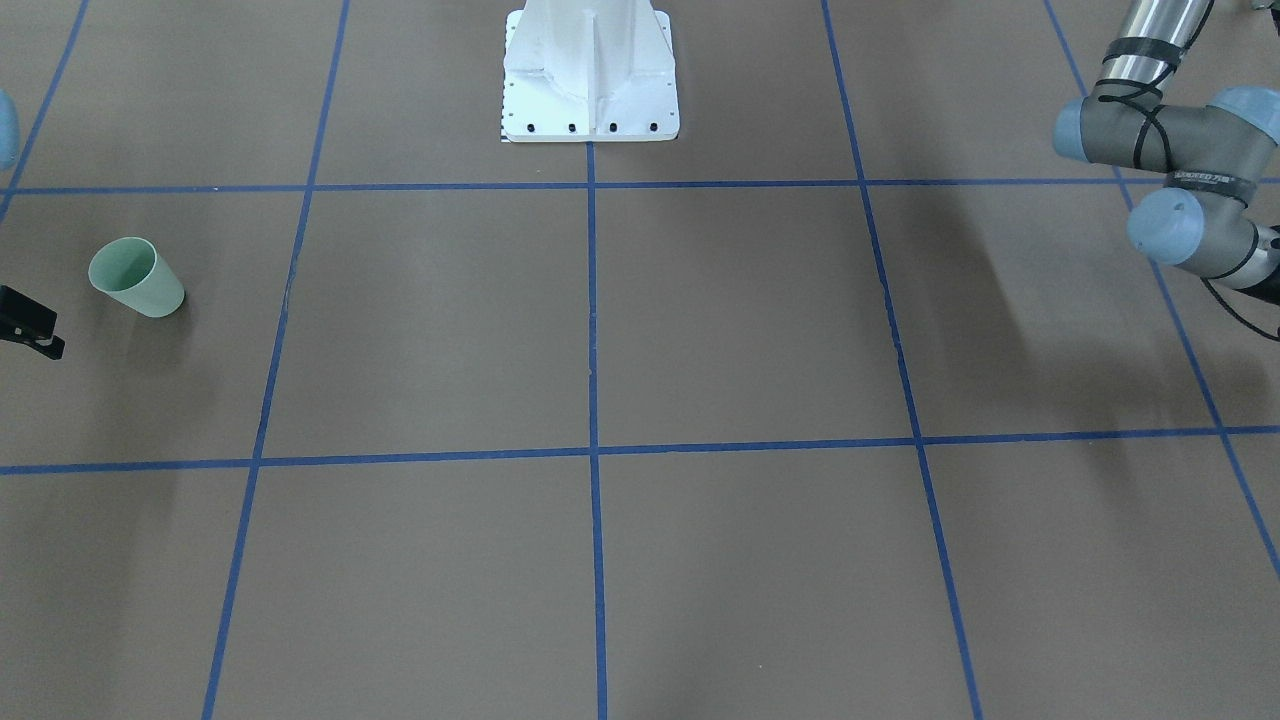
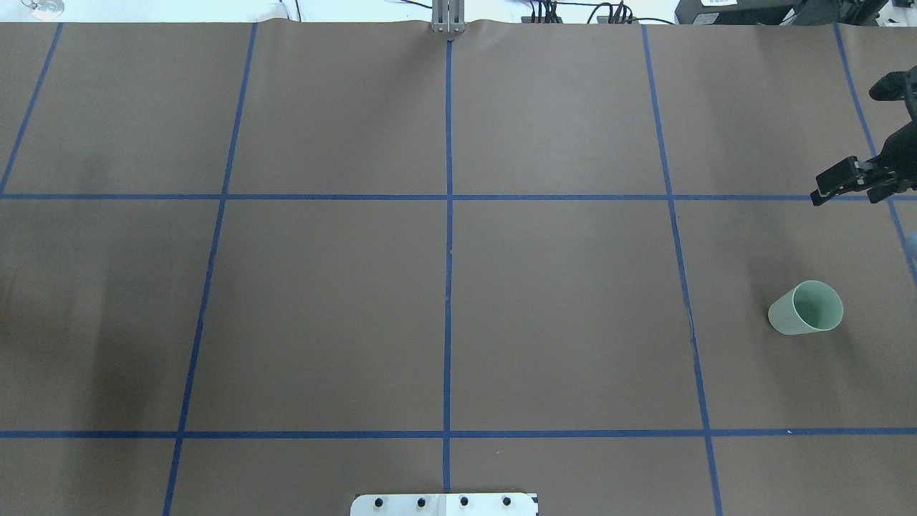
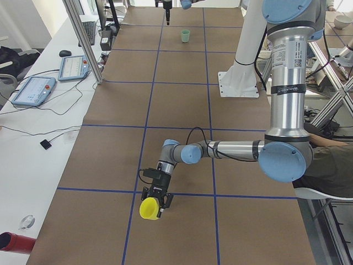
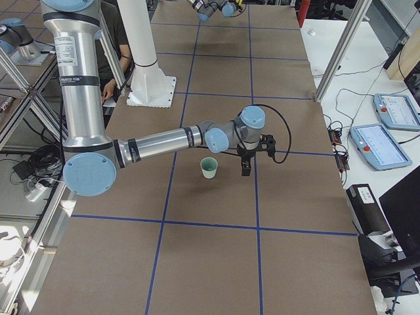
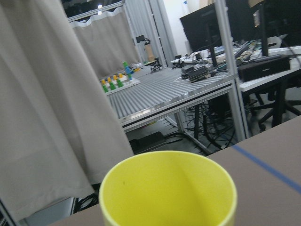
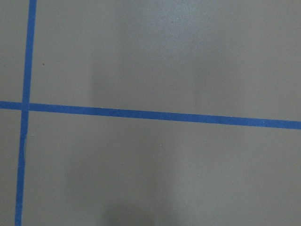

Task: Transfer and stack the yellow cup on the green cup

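Overhead and front views face each other, sharing the green cup; right wrist probably looks down.

This is a robot lab: big robot arms stand by a brown table marked with blue tape, with touch screens beside its edge.

- The left arm drops straight from its shoulder, and the forearm runs out low and nearly level.
- The left gripper points nearly sideways off the bent wrist. Its jaws are closed on the yellow cup.
- The right arm stretches far out, almost horizontal.
- The right gripper points downward, jaws spread wide.
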Motion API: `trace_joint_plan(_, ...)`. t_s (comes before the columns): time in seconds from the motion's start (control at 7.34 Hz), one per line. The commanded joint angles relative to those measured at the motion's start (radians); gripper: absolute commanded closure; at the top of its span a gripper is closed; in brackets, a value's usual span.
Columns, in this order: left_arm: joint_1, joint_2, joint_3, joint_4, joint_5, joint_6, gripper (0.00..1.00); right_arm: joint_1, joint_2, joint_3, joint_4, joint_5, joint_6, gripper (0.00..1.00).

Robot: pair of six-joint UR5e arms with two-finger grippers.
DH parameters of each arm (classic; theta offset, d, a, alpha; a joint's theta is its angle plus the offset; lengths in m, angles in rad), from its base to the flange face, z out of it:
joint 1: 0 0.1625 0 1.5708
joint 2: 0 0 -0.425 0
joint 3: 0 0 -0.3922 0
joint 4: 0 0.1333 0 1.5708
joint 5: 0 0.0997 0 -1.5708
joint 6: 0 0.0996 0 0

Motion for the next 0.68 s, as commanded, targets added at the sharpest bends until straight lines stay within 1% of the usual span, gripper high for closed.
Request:
trace_joint_plan(0.0, -0.002, -0.211, 0.054, -0.181, 0.069, 0.218, 0.87, -0.025, 0.049, -0.003, 0.0, -0.008, 0.043, 0.0)
trace_joint_plan(0.14, 0.016, -0.275, 0.056, -0.26, 0.061, 0.265, 0.87, -0.059, 0.084, -0.007, 0.0, -0.011, 0.088, 0.0)
trace_joint_plan(0.27, 0.055, -0.354, 0.064, -0.369, 0.04, 0.424, 0.86, -0.067, 0.127, -0.013, 0.0, -0.016, 0.126, 0.0)
trace_joint_plan(0.41, 0.066, -0.431, 0.07, -0.523, -0.004, 0.541, 0.82, -0.091, 0.178, -0.018, -0.001, -0.017, 0.184, 0.0)
trace_joint_plan(0.54, 0.143, -0.448, 0.099, -0.686, -0.084, 0.548, 0.82, -0.117, 0.265, -0.045, -0.001, -0.025, 0.262, 0.0)
